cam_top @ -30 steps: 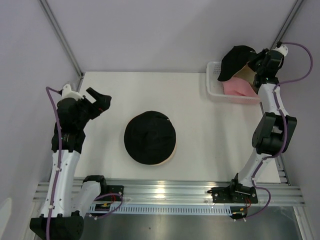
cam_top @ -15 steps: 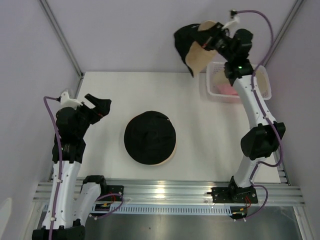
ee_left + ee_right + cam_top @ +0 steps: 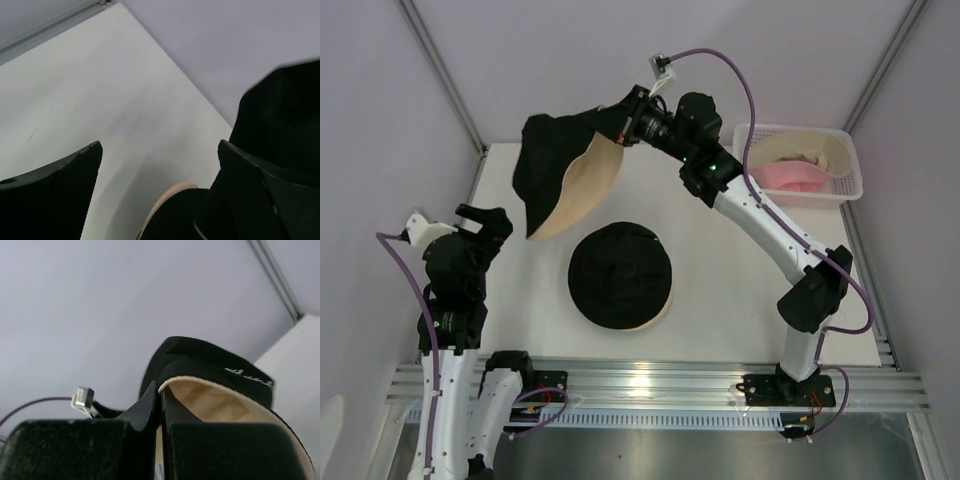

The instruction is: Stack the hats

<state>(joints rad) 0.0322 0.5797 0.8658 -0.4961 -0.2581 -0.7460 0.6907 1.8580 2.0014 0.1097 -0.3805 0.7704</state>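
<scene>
A round black hat (image 3: 620, 275) with a tan rim lies crown up in the middle of the white table (image 3: 740, 290); its edge shows in the left wrist view (image 3: 175, 215). My right gripper (image 3: 620, 135) is shut on the brim of a second black hat (image 3: 555, 170) with a tan underside, holding it in the air above the table's back left. In the right wrist view the jaws (image 3: 161, 405) pinch that brim (image 3: 215, 390). My left gripper (image 3: 485, 222) is open and empty at the left edge. A pink hat (image 3: 790, 177) and a tan one (image 3: 800, 152) lie in the basket.
A white lattice basket (image 3: 850, 165) stands at the back right corner. Grey walls and slanted metal posts (image 3: 440, 70) enclose the back and sides. An aluminium rail (image 3: 650, 385) with the arm bases runs along the near edge.
My right arm has swung from the basket at the back right across to the back left, carrying the black hat with it. My left arm has drawn back a little toward the left.
</scene>
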